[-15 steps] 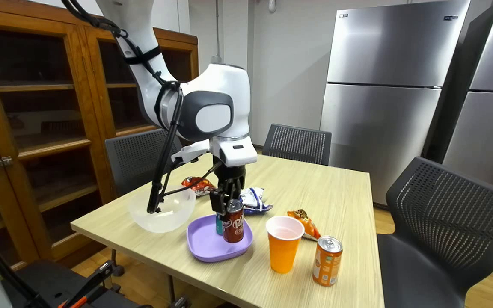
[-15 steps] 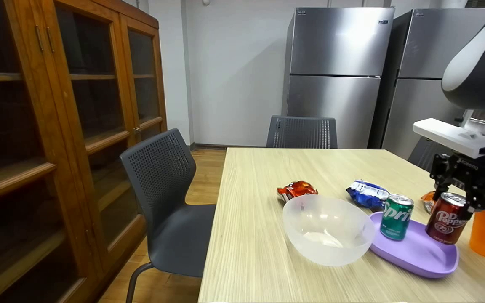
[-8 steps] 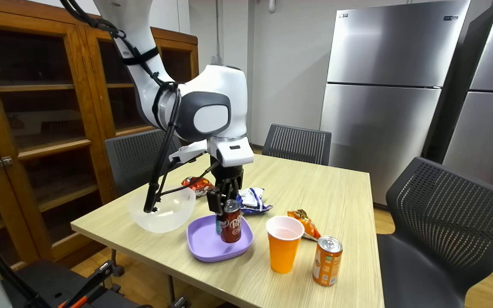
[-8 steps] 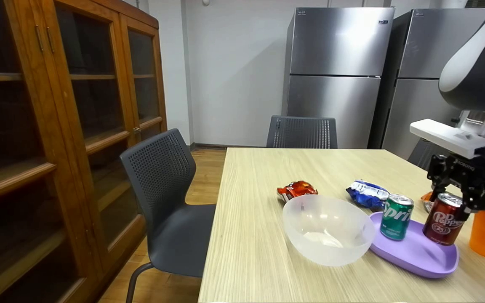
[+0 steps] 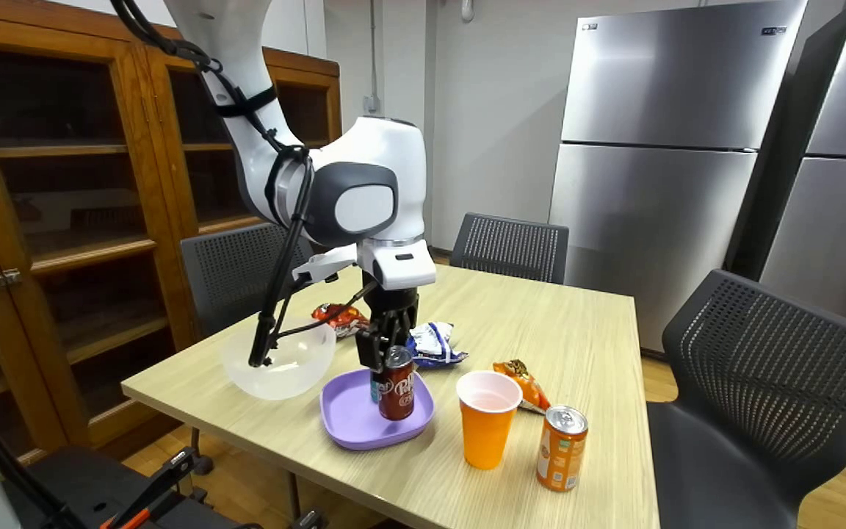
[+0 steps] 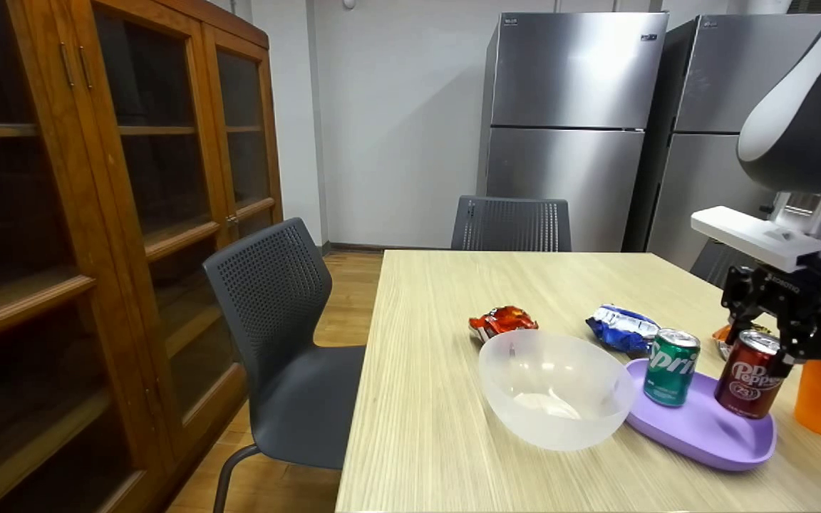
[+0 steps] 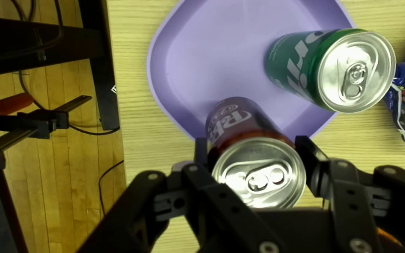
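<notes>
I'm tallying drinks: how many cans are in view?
3: the Dr Pepper can in the gripper, the Sprite can on the purple tray, and the orange can beside the orange cup. More could be hidden.

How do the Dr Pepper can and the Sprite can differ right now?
Colour: the Dr Pepper can is dark red; the Sprite can is green.
Hold: the Dr Pepper can is held by the gripper; the Sprite can stands free of it.
Support: the Sprite can rests on the purple plate; whether the Dr Pepper can touches it is hard to tell.
Shared: both are silver-topped drink cans of similar shape.
</notes>
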Robot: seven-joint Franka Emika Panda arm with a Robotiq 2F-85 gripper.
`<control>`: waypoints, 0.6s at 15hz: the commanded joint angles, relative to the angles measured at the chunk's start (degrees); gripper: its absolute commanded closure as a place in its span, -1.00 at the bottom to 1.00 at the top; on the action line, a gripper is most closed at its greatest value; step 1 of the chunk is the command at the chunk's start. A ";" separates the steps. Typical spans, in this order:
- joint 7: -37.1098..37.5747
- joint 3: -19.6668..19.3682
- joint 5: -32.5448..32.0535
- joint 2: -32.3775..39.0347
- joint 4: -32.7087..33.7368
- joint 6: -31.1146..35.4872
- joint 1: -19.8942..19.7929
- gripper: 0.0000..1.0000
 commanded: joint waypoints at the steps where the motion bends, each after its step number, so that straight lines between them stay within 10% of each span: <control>1: 0.67 1.50 1.02 1.25 2.44 -0.84 -1.10 0.24; 9: 0.46 1.64 2.31 4.75 5.46 -1.54 -0.79 0.24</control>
